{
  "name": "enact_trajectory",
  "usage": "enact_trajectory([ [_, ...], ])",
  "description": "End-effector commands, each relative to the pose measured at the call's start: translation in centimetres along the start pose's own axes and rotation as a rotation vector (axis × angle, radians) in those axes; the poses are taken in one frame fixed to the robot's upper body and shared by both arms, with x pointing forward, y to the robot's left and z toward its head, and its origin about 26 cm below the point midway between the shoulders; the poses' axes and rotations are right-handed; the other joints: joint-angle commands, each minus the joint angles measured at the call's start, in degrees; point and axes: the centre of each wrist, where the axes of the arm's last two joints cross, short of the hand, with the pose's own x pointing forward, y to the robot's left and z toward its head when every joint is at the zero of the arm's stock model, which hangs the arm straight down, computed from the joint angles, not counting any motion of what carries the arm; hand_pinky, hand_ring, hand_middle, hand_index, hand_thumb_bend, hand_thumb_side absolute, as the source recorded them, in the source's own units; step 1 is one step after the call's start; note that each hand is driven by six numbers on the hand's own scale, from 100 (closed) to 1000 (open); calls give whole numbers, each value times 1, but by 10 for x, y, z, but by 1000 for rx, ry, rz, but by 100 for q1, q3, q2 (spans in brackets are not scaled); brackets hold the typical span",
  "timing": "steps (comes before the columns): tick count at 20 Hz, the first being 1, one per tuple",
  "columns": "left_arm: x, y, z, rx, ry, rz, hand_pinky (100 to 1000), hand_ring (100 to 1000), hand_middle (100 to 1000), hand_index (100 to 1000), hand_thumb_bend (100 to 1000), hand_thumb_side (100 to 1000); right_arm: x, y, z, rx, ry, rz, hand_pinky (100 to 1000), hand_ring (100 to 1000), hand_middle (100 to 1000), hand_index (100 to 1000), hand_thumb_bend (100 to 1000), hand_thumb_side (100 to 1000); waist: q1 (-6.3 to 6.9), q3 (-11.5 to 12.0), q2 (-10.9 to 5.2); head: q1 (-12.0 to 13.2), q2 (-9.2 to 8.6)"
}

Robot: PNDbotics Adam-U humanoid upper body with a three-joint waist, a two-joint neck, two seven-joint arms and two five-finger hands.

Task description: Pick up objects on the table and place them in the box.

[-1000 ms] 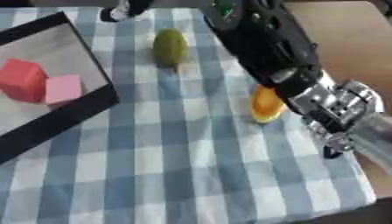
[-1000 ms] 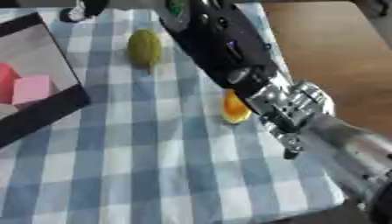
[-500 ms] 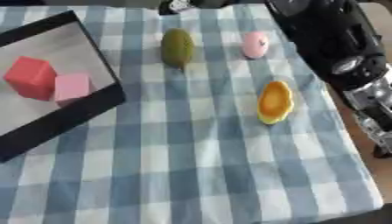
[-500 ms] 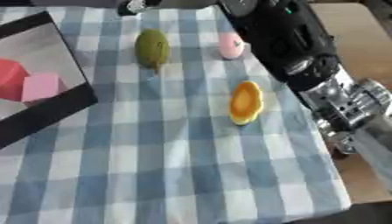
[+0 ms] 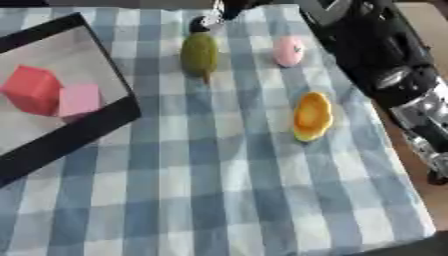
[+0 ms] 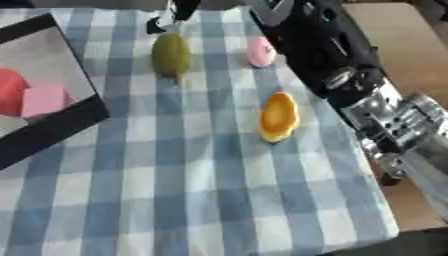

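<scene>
Left eye view looks down on a blue-and-white checked cloth (image 5: 219,190) covering the surface. At far left sits the box (image 5: 83,127), a shallow black-rimmed tray with a pale floor, lying at an angle. Inside it rest a red cube (image 5: 33,89) and a pink cube (image 5: 80,100), touching each other, which suggests part of the sorting is already done. Moving right, three things lie loose on the cloth, well apart from the box. A green oval fruit (image 5: 199,54) sits near the far edge. To its right lies a small pink rounded object (image 5: 288,50). Nearer the camera and between them and the cloth's right edge is an orange and yellow rounded object (image 5: 311,116), its orange face turned up. All three appear to be waiting for pickup. At the top edge, just beyond the green fruit, something dark and narrow shows, part of the left hand. Along the right side the robot's right arm (image 6: 337,55) runs from the upper right toward the lower right, black above and silver below. Its hand is not clearly visible, so I cannot tell whether the fingers are open or closed.
</scene>
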Motion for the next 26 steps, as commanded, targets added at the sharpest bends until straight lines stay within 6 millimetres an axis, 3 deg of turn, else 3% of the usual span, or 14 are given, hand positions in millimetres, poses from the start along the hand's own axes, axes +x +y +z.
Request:
enact_trajectory([
  [1,8,5,-8,-5,-33,-16,838,915,814,866,100,816,-14,-4,8,2,59,20,883,836,830,921,535,243,24,-7,-142,-57,-10],
  [9,6,4,-7,-10,-23,-10,839,918,815,865,100,818,-38,15,6,7,130,-30,881,832,827,928,512,243,47,6,-43,-67,-10],
  [14,6,3,-7,-12,-22,-4,840,920,815,862,100,818,-43,19,5,9,140,-52,880,832,827,929,540,266,37,20,15,-58,-10],
  [26,7,2,-8,-13,-23,8,841,924,813,857,100,819,-53,33,3,65,146,-126,873,838,815,930,513,312,20,48,117,-42,-10],
])
